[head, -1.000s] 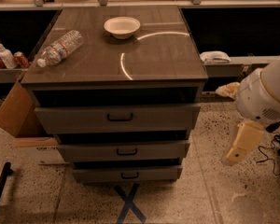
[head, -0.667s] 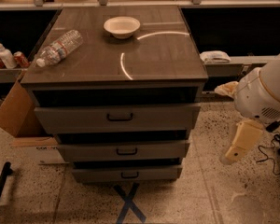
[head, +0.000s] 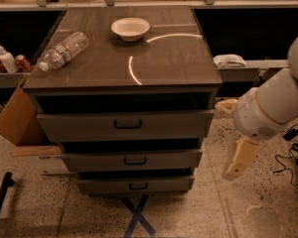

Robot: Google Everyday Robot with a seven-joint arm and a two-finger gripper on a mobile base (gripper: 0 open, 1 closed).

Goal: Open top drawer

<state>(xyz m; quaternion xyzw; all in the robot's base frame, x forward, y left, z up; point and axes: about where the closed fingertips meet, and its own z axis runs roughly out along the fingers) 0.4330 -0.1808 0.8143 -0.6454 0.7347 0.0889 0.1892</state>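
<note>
The top drawer (head: 89,127) is the widest grey front of three in the cabinet, with a small black bar handle (head: 128,125) at its middle. Its front is flush with the two shorter drawers (head: 130,159) below, and a dark gap runs above it. My gripper (head: 237,166) is cream-coloured and hangs down from the white arm (head: 268,108) to the right of the cabinet. It is level with the middle drawer, apart from the cabinet, and holds nothing that I can see.
On the cabinet top (head: 164,63) lie a plastic bottle (head: 63,50) on its side at the left and a white bowl (head: 130,28) at the back. A cardboard box (head: 17,120) leans at the left. Black cables (head: 290,155) lie on the floor at the right. Blue tape (head: 137,216) marks the floor in front.
My arm and gripper have shifted slightly left toward the cabinet. The drawers, bottle and bowl have not moved.
</note>
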